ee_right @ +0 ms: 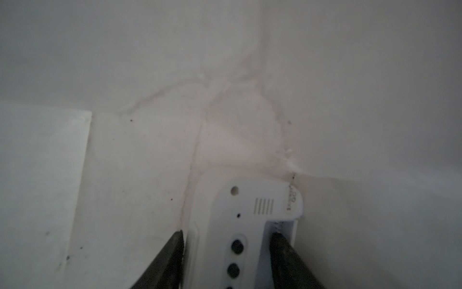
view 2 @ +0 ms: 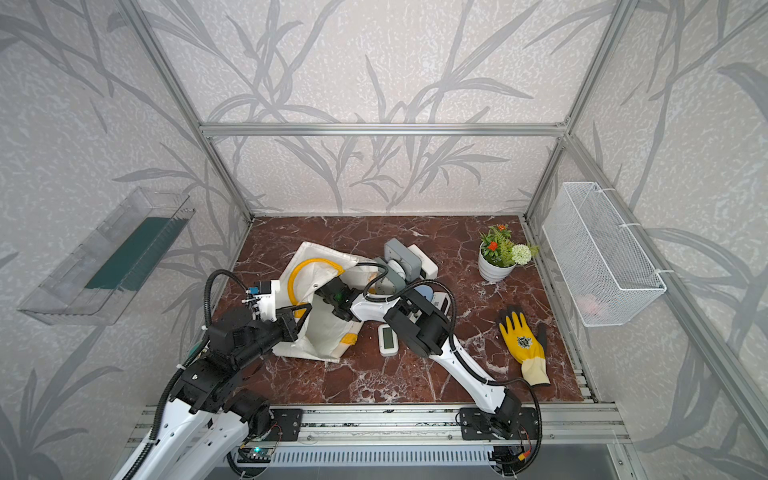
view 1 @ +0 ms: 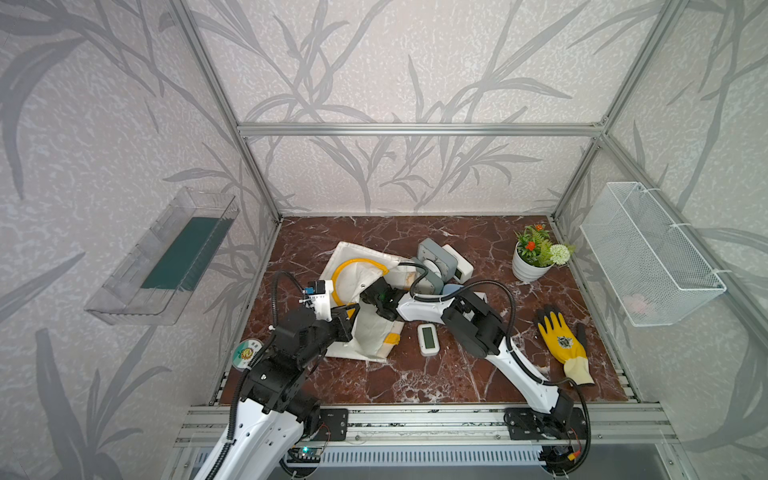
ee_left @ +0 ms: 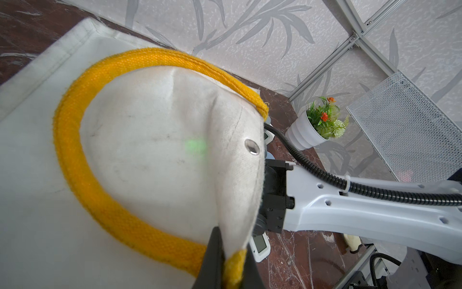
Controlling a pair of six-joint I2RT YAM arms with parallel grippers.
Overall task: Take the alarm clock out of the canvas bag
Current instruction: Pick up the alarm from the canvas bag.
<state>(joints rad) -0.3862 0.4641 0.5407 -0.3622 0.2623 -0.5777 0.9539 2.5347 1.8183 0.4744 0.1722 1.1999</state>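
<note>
The left tool [ee_left: 231, 267] is clamped on the yellow-patched rim of the canvas bag [view 1: 370, 336], which lies slumped left of centre on the marble surface [view 1: 415, 378], mouth facing right. The right tool [ee_right: 227, 234] is deep inside, its fingers [ee_right: 172, 255] apart either side of a white alarm clock [ee_right: 250, 207] tucked in a cloth corner. Whether they grip it, I cannot tell.

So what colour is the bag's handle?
Yellow woven strap handle, clearest in the left wrist view.
</note>
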